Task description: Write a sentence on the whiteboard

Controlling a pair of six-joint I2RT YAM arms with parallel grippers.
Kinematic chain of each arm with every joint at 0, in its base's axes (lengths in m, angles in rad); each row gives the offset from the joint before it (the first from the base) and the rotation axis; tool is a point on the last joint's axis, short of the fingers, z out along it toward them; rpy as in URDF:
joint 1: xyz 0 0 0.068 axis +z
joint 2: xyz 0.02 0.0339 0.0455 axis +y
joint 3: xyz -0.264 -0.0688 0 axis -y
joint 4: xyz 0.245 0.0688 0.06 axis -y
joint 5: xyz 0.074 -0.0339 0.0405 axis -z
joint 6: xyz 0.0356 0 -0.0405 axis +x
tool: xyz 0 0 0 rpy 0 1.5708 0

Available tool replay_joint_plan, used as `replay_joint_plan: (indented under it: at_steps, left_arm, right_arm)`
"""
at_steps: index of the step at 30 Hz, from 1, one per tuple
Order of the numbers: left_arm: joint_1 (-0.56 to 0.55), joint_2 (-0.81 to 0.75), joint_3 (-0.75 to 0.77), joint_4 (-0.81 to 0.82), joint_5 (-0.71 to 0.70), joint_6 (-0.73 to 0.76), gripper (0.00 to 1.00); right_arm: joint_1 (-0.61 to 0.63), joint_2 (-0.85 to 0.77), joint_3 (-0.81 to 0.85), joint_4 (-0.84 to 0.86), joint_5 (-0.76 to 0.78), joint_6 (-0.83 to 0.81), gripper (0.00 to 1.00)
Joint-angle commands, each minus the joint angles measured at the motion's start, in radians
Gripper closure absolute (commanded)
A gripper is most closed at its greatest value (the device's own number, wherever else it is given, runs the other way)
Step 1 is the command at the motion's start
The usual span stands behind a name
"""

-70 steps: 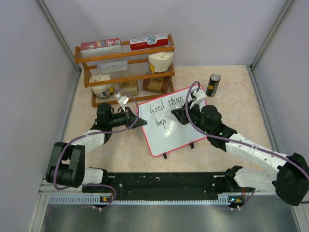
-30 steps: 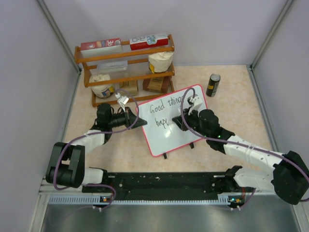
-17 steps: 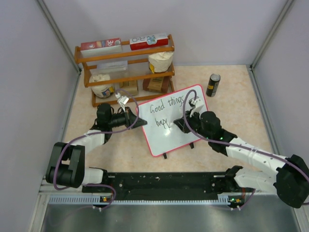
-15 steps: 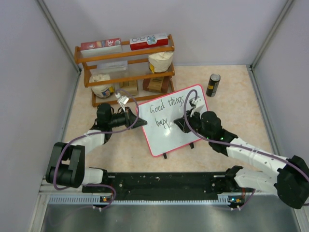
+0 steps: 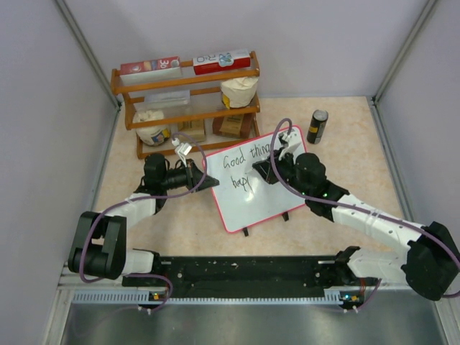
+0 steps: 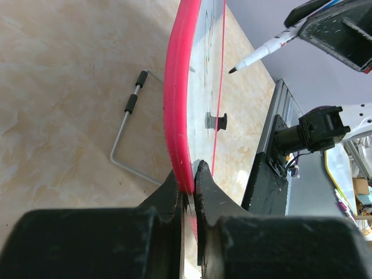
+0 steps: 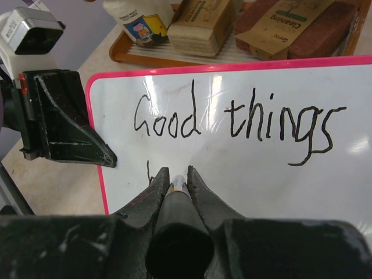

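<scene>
Top external view: the whiteboard (image 5: 259,205) stands tilted on the table (image 5: 345,144), its long side running from my left arm across to my right. My left gripper (image 5: 208,181) is clamped on the board's left edge. My right gripper (image 5: 260,171) hangs over the upper middle of the board, between the two lines of the sentence (image 5: 233,159). The lower line (image 5: 239,183) ends just left of that gripper, so I judge the blank stretch for the next letters lies beneath it and off to its right.

Left wrist view: the board shows edge-on, with its red-pink frame pinched between my left gripper's closed fingers. Beyond it, the marker (image 6: 261,53) slants down toward the writing face. A clear gap separates its tip from the glossy surface: pointing at the board, not touching it.

Right wrist view: my right gripper is closed around the marker's barrel, whose long axis aims straight at the board ahead. "Good things" runs across above the tip. Only one stroke of the lower line shows, left of my fingers (image 7: 156,185); the rest is hidden behind them. The coming stroke, I judge, calls for a short push forward along the marker's axis, landing right of what is written.
</scene>
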Motion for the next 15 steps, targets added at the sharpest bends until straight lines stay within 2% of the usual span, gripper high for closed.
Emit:
replay_joint_plan:
  at_steps: [1,15]
  left_arm:
    - [-0.034,0.023,-0.052,-0.095,-0.019,0.238,1.00]
    - [-0.034,0.023,-0.052,-0.095,-0.018,0.238,1.00]
  right_arm:
    - [-0.006,0.024,0.045,0.033,0.012,0.001,1.00]
    - [-0.006,0.044,0.014,0.032,0.042,-0.007,1.00]
